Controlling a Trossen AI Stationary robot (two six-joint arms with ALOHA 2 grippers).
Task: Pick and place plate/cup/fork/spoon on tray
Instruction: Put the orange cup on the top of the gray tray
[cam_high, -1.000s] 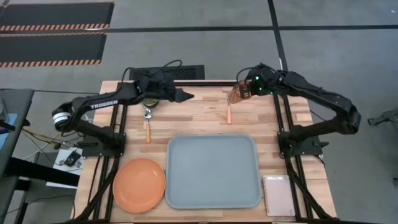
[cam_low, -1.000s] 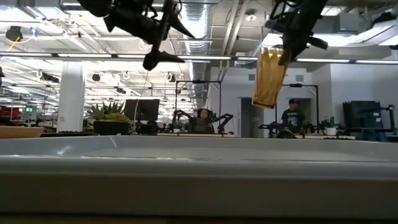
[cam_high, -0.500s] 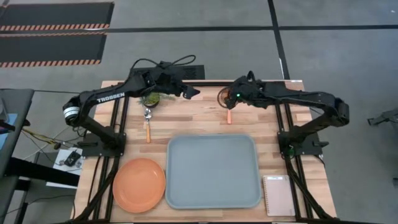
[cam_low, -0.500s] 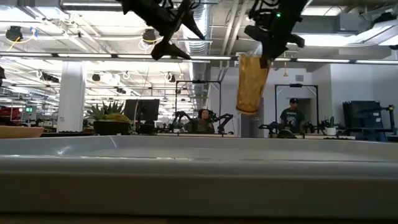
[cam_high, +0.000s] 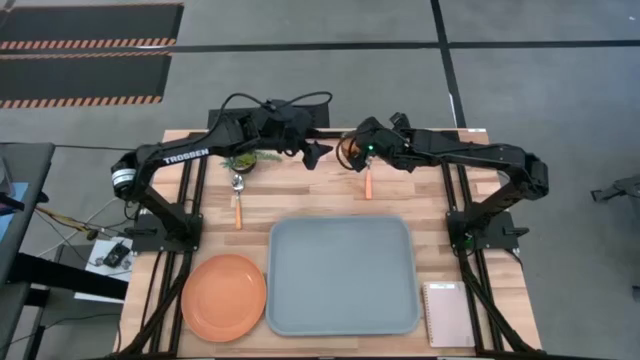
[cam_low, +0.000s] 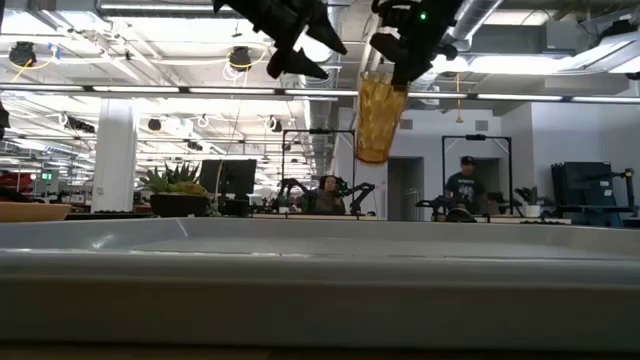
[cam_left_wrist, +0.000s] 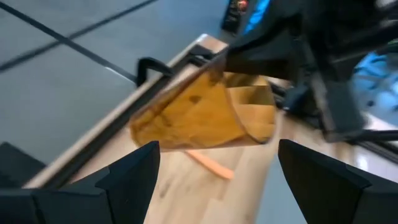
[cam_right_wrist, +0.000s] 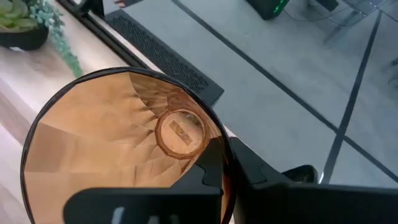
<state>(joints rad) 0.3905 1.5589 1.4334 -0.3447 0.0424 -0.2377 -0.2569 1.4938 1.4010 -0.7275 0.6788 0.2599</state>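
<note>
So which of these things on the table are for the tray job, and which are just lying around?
Job things:
- cup, held up by the right gripper
- plate
- fork
- spoon
- tray

Just lying about:
- potted plant
- notepad

A robotics lab: more robot rigs (cam_low: 318, 192), seated people (cam_low: 326, 194) and open industrial ceiling ducts (cam_low: 350, 45).

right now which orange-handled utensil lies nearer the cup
The fork, lying just below the cup held by the right gripper; the spoon lies farther off, near the plant.
</note>
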